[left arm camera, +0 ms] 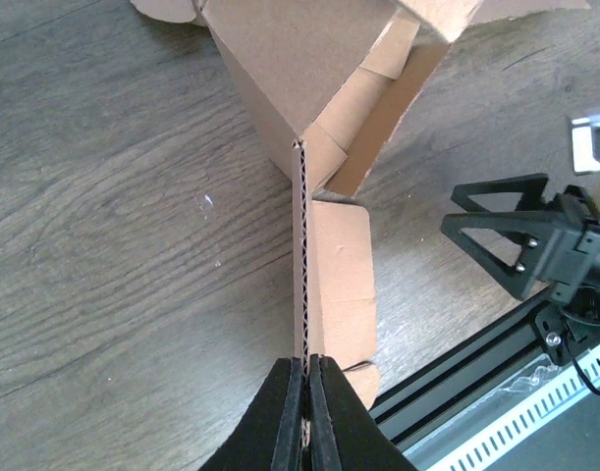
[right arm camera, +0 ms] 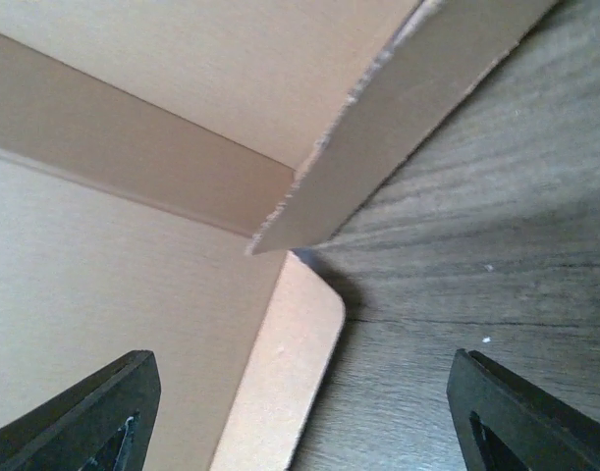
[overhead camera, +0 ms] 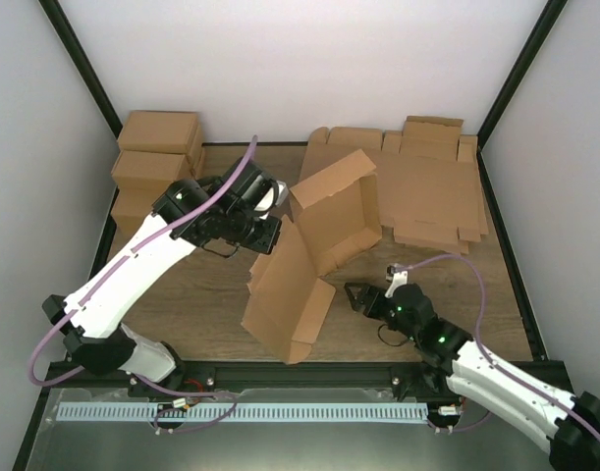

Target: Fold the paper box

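We find the paper box (overhead camera: pixel 314 245) half-raised at the middle of the wood-grain table (overhead camera: pixel 182 294). It is a brown corrugated die-cut with creased panels and round-cornered tabs. The left gripper (left arm camera: pixel 305 373) pinches its fluted edge tight, while the right gripper (overhead camera: pixel 355 297) sits just to its near right, fingers spread and empty. We judge that the thin single-edge pinch could let the springy panels swing or slip if the right fingers push off a crease, bending smooth card instead of folding it.
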### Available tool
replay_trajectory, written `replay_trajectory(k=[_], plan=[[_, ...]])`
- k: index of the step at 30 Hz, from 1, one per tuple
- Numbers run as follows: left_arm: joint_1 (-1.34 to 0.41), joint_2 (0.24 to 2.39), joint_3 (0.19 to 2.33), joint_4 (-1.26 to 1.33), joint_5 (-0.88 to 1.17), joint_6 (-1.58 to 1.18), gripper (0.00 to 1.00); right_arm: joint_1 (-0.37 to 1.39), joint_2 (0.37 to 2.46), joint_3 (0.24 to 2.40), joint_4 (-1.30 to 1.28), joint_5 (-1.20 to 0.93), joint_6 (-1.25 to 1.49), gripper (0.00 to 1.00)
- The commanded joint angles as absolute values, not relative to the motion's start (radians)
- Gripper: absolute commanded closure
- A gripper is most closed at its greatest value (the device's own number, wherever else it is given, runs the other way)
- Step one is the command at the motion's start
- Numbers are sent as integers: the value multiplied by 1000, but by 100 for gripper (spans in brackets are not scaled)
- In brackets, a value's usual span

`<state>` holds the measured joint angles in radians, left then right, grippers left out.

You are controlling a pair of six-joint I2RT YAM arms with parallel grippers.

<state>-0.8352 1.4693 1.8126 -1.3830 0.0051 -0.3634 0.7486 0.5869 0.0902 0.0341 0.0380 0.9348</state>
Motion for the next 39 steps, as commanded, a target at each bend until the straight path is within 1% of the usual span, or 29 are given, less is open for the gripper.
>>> replay_trajectory(k=[1, 3, 5, 8, 11, 16, 21, 25, 29, 32, 35, 36, 39], plan=[[-839, 1511, 1824, -1402, 14, -343, 96, 750, 496, 221, -238, 55, 838, 17], [-839, 1519, 1835, -1405, 10, -338, 96, 737, 534, 292, -283, 48, 785, 17], [-839, 1527, 1845, -1410, 8, -332, 96, 701, 624, 377, -313, 6, 713, 17], [-839, 1533, 1851, -1411, 14, -328, 96, 604, 766, 520, -356, -73, 612, 17], [-839, 1536, 1852, -1411, 15, -326, 96, 498, 821, 625, -324, -159, 564, 19], [-839, 1540, 1856, -1411, 12, -320, 96, 295, 891, 792, -294, -299, 554, 22], [-839, 1548, 1861, -1410, 8, -313, 96, 68, 994, 899, -258, -488, 595, 25], [-839, 1551, 1861, -1406, 16, -310, 96, 17, 1088, 972, -191, -565, 623, 25], [-839, 1557, 1860, -1401, 20, -310, 96, 15, 1223, 1087, -189, -649, 626, 22], [-839, 1558, 1861, -1399, 23, -310, 96, 15, 1260, 1137, -156, -658, 640, 19], [-838, 1560, 1859, -1398, 21, -310, 96, 15, 1269, 1193, -148, -651, 612, 2], [-839, 1562, 1859, -1397, 21, -309, 96, 15, 1273, 1218, -157, -643, 598, 0], [-839, 1563, 1859, -1395, 23, -308, 96, 16, 1295, 1292, -197, -621, 563, 0]])
